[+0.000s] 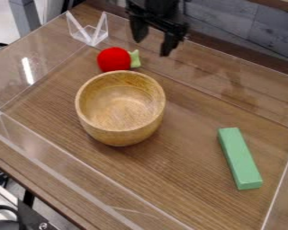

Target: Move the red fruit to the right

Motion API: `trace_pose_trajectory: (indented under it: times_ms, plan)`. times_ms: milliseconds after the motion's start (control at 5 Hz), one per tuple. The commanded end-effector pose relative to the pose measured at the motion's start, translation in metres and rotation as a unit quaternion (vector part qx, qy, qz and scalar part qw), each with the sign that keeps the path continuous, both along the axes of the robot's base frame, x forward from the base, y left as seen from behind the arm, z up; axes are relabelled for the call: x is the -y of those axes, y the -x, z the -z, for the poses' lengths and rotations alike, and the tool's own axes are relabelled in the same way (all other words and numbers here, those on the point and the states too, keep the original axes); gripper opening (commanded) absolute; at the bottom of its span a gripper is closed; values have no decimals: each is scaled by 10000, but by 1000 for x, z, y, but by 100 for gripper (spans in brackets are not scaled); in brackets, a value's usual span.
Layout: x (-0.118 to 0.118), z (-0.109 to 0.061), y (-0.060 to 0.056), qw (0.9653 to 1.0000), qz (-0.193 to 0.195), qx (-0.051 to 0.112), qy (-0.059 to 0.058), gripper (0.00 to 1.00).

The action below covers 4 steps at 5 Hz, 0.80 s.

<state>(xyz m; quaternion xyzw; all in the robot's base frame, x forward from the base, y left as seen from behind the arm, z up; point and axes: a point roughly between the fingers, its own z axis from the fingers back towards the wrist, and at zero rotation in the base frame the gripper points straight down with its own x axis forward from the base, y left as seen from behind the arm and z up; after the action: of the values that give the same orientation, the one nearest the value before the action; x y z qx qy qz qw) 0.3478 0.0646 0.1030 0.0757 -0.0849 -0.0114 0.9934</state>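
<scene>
The red fruit (112,59), small and round with a pale-green leafy tip pointing right, lies on the wooden table behind the wooden bowl. My black gripper (155,43) hangs just above and to the right of it, pointing down. Its two fingers stand apart with nothing between them. A narrow gap separates it from the fruit.
A round wooden bowl (120,108) stands in front of the fruit, mid-table. A flat green block (240,157) lies at the front right. Clear acrylic walls (26,72) ring the table, and a clear folded piece (84,29) stands at the back left.
</scene>
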Motion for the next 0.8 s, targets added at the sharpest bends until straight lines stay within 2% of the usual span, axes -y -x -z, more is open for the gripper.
trace_pose_trajectory:
  times_ms: [0,200,600]
  plan:
    - [-13,-15,3,9996,-76,239,-95,100]
    - [-32,-8,-1,9992,-346,154,-119,100]
    - [-48,28,1,9991,-399,-53,-141,100]
